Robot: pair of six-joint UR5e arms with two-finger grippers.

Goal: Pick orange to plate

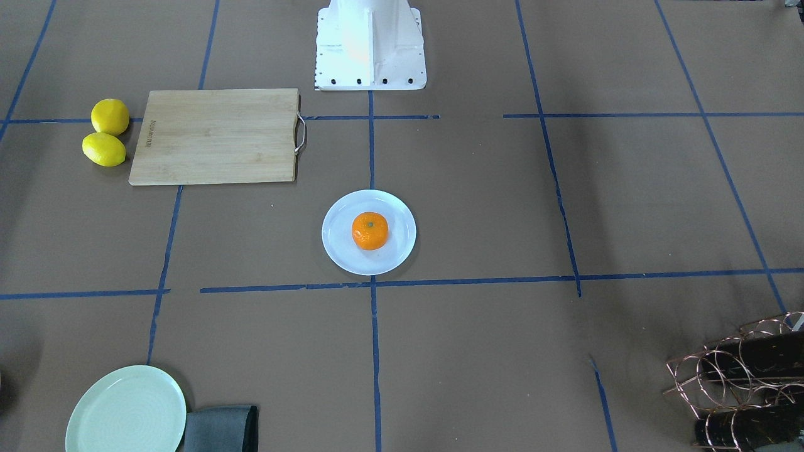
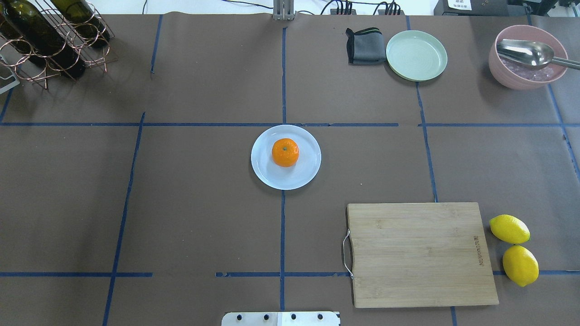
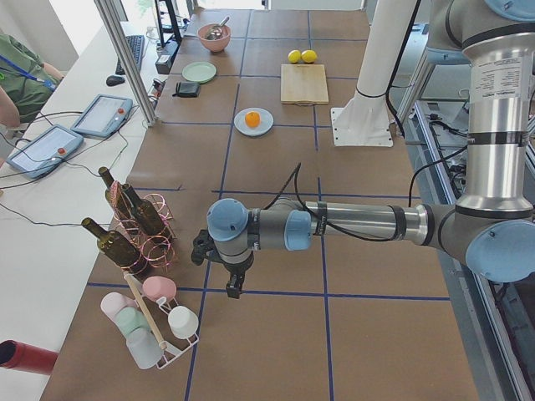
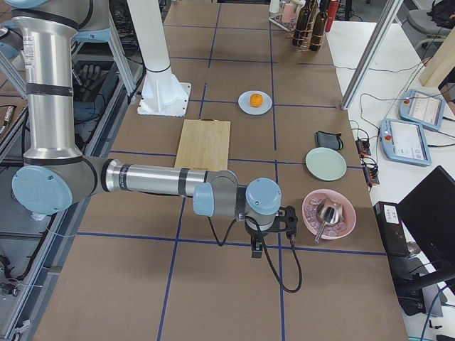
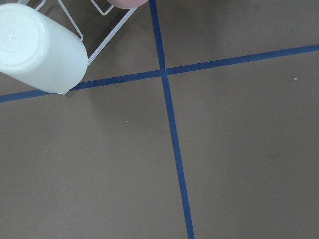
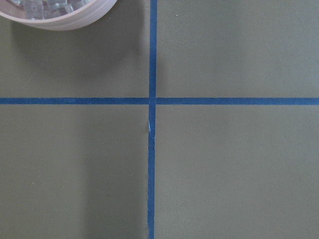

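Note:
The orange [image 2: 285, 152] sits stem-up in the middle of the pale bluish-white plate [image 2: 266, 173] at the table's centre, also seen as orange [image 1: 370, 230] on plate [image 1: 338, 252]. Neither gripper is near it. In the exterior left view my left gripper [image 3: 233, 287] hangs over the table's far left end beside a cup rack. My right gripper [image 4: 256, 250] hangs over the right end next to the pink bowl. Both show only in the side views, so I cannot tell whether they are open or shut. The wrist views show brown table and blue tape, with part of the cup rack in the left one and the edge of the pink bowl in the right.
A bamboo cutting board [image 2: 421, 253] lies front right with two lemons [image 2: 514, 249] beside it. A pale green plate [image 2: 416, 55], grey cloth [image 2: 364, 46] and pink bowl with spoon [image 2: 528, 56] stand at the back right. A bottle rack [image 2: 45, 36] is back left; a cup rack [image 3: 155, 322] is at the left end.

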